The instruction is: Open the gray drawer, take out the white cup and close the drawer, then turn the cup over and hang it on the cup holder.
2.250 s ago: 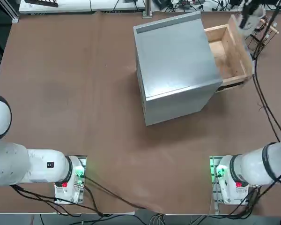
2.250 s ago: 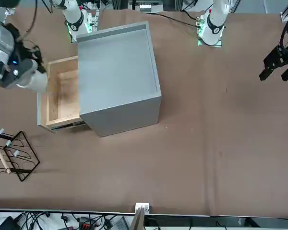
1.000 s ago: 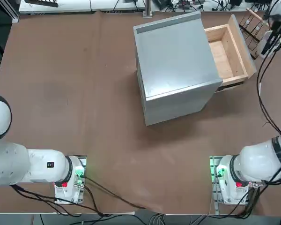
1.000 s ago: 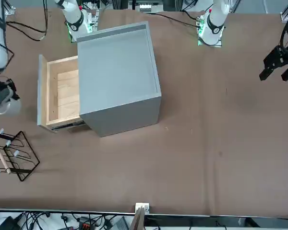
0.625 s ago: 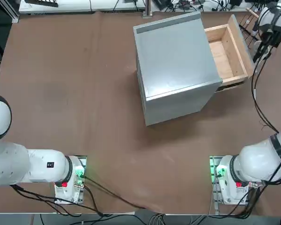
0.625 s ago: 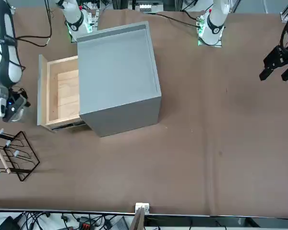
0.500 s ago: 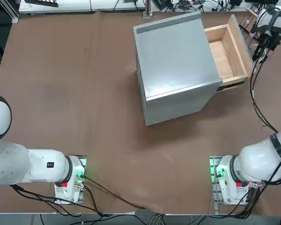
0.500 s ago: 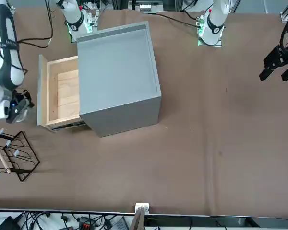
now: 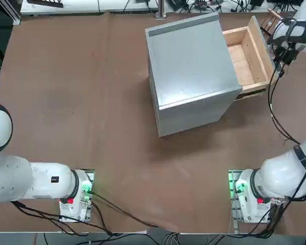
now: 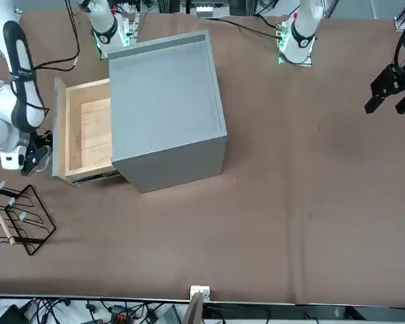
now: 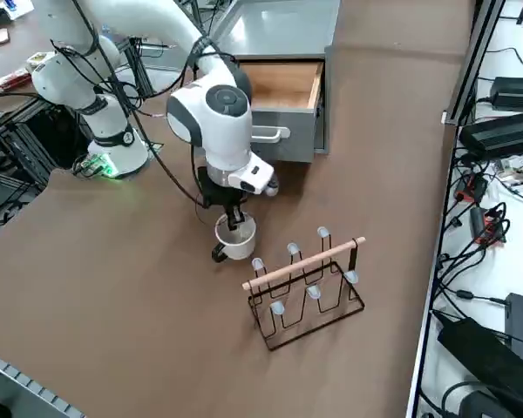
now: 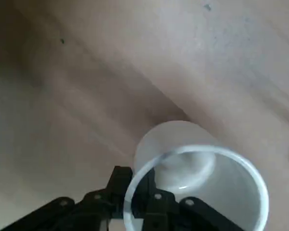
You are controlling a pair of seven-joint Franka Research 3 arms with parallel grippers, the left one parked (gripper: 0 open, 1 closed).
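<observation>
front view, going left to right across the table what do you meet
Cup rack at the left edge, beside the right end effector, shut on the cup's rim → open drawer → gray cabinet → parked left end effector at the right edge.

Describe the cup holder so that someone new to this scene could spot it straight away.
Start at the big gray cabinet with its drawer pulled open. On the table in front of the drawer, the right gripper holds a white cup by its rim. Just beyond stands the cup holder: the only dark wire rack, topped by a light wooden bar.
</observation>
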